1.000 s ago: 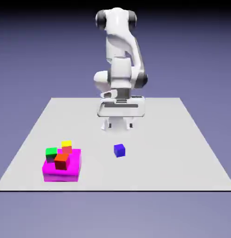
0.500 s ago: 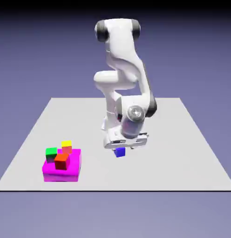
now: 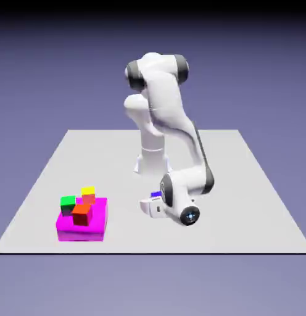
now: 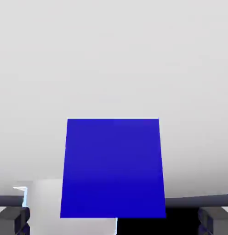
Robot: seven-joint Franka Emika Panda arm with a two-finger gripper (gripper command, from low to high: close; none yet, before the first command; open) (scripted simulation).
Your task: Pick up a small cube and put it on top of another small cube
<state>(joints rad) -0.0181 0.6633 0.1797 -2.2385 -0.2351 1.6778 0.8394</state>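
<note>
1. The tool [image 4: 114, 221] stands wide open and has hold of nothing. The blue cube [image 4: 113, 170] shows between its two fingertips in the hand view, with a gap on either side.
2. In the exterior view the cube is by the low, tilted hand, on the surface [image 3: 242, 228] right of the magenta slab [image 3: 81, 233]. Most of it is hidden.
3. The tool may close too early: if the tips do not yet reach well past the cube's near face, they could pinch an edge and squeeze it away.
4. The hand comes in strongly tilted and very low, so a little more descent could scrape the surface or shove the cube.
5. A skewed grip could leave the cube slanted, making it likely to slide off when stacked.
6. The green [image 3: 68, 203], yellow [image 3: 88, 194] and red [image 3: 82, 215] cubes sit close together on the slab; a wide, tilted hand could knock one while placing.
7. Against the earlier frame, the hand is lower and nearer the camera, and the wrist is lower too. It now covers the cube's front, leaving only part of its top in sight. The slab and its three cubes look unmoved.
</note>
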